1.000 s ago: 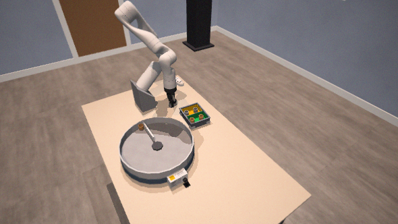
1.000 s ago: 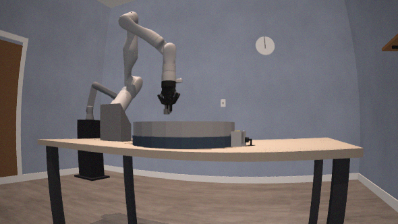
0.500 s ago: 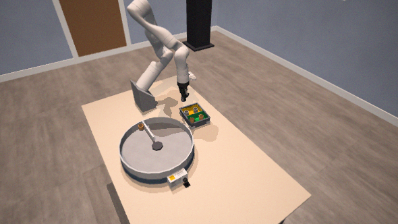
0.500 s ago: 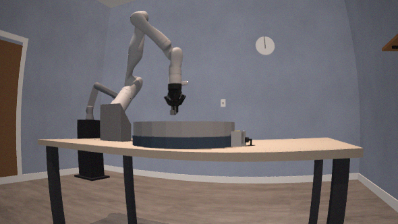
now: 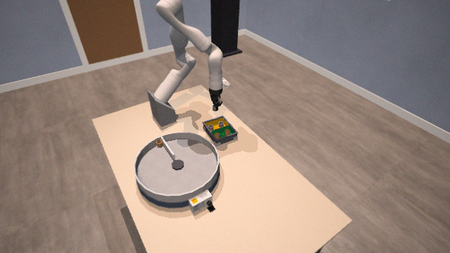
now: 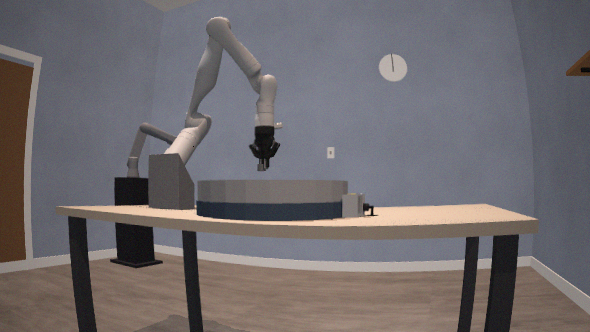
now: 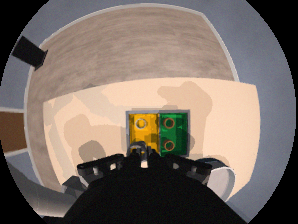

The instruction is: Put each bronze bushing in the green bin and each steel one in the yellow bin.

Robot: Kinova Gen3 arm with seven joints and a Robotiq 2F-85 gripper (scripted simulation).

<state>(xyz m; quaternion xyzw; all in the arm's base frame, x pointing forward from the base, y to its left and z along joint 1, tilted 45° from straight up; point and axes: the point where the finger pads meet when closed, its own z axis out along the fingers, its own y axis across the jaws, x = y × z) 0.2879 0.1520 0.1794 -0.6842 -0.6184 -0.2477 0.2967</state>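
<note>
One gripper [image 5: 216, 108] [image 6: 263, 165] [image 7: 143, 151], hung above the table [image 5: 267, 190] [image 6: 425, 220] [image 7: 225, 115] near the two bins; its fingers are closed on one grey, steel-looking bushing [image 6: 261, 167]. In the yellow bin [image 5: 216, 121] [image 7: 151, 132], two steel bushings [image 5: 220, 124] are counted; in the green bin [image 5: 222, 131] [image 7: 180, 136], two bronze bushings [image 5: 227, 132] [image 7: 169, 118]. One more bronze bushing [image 5: 159, 143] is noted on the turntable [image 5: 191, 179] [image 6: 272, 191] [image 7: 222, 183], beside the single pale bar [image 5: 168, 148], close to the rim. Six bushings tallied: three bronze, three steel.

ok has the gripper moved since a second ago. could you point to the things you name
Yes, the gripper [image 5: 216, 108] [image 6: 263, 166] [image 7: 143, 151] has moved rightward in the top view, closer to the yellow bin [image 5: 215, 122] [image 7: 150, 134].
</note>
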